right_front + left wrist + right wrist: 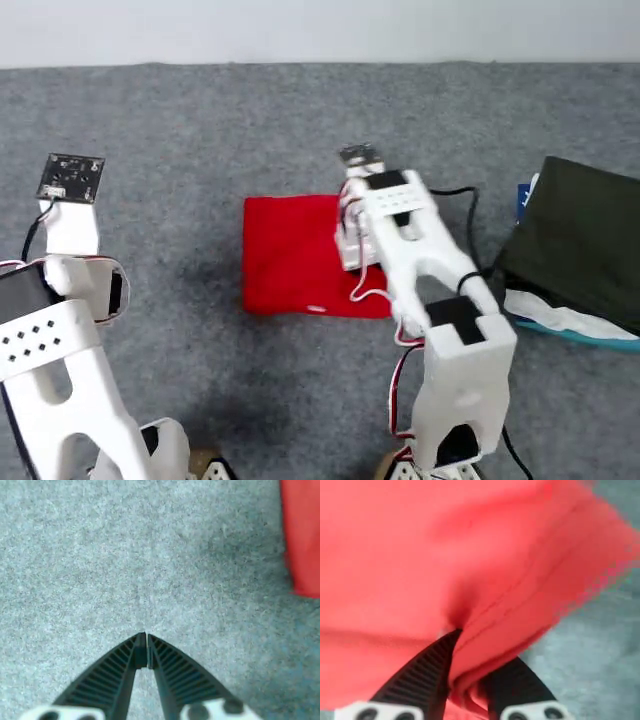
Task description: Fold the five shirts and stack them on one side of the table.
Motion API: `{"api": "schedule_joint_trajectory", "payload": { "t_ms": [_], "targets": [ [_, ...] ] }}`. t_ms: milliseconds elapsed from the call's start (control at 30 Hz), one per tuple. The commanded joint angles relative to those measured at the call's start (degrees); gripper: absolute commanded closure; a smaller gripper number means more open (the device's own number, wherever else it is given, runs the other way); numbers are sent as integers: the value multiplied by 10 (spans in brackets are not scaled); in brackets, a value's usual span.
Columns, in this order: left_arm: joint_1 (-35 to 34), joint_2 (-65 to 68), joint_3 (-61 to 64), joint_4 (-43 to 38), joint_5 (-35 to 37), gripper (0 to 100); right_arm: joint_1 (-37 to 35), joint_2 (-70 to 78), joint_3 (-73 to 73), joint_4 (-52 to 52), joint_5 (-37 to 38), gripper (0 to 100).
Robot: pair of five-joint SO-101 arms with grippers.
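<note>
Fingers of the right gripper are being pressed onto a fold of the red shirt, with cloth being pinched between them at the shirt's right edge. Red shirt is lying folded at the middle of the grey table. Left gripper is being held over bare table on the left, fingertips touching, nothing being gripped, shirt's edge lying off to its right. Folded stack, dark green on top with white and teal under it, is sitting at the table's right side, apart from the red shirt.
</note>
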Motion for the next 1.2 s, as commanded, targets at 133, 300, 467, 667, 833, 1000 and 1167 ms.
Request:
{"api": "schedule_joint_trajectory", "payload": {
  "t_ms": [133,300,467,667,833,1000,1167],
  "targets": [
    [1,-13,-3,-13,-7,985,126,1,-109,9,359,988],
    [2,-13,-1,-13,-7,985,124,1,-149,8,644,988],
    [1,-13,-1,-11,-7,985,88,15,-142,-39,732,988],
    [0,-13,-1,-10,-6,985,88,38,-155,-116,613,882],
    [0,-13,-1,-11,-6,985,88,3,-177,-111,388,790],
    [1,-13,-1,-10,-7,985,83,-36,-178,-63,180,786],
    [1,-13,-1,-11,-7,985,58,-45,-178,17,-30,786]
  ]
}}
